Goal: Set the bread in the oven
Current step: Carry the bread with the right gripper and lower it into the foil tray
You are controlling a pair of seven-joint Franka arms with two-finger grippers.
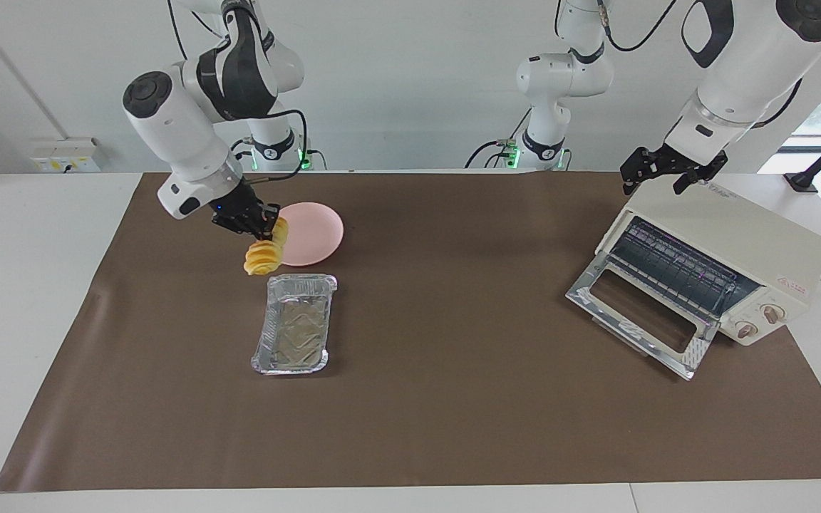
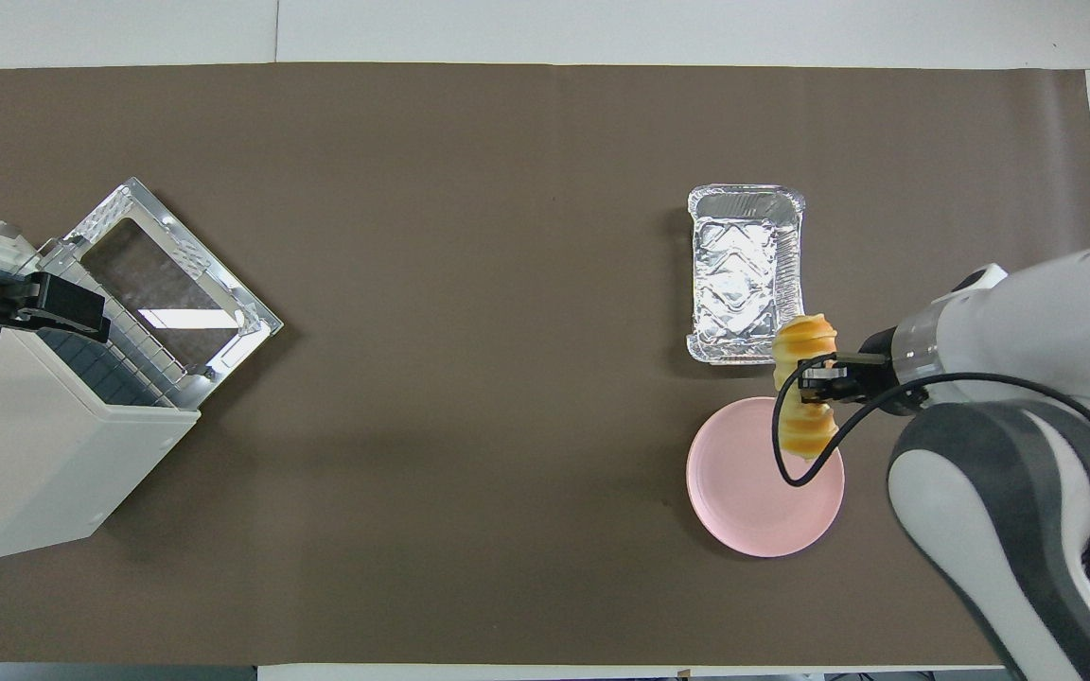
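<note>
The golden ridged bread hangs in the air, clear of the pink plate. My right gripper is shut on its middle, over the gap between the plate and the foil tray. The cream-white oven stands at the left arm's end of the table, its glass door dropped open and the wire rack showing. My left gripper hovers open over the oven's top edge, holding nothing.
A brown mat covers most of the table. The foil tray lies farther from the robots than the plate. The left arm's base stands at the back, away from the work.
</note>
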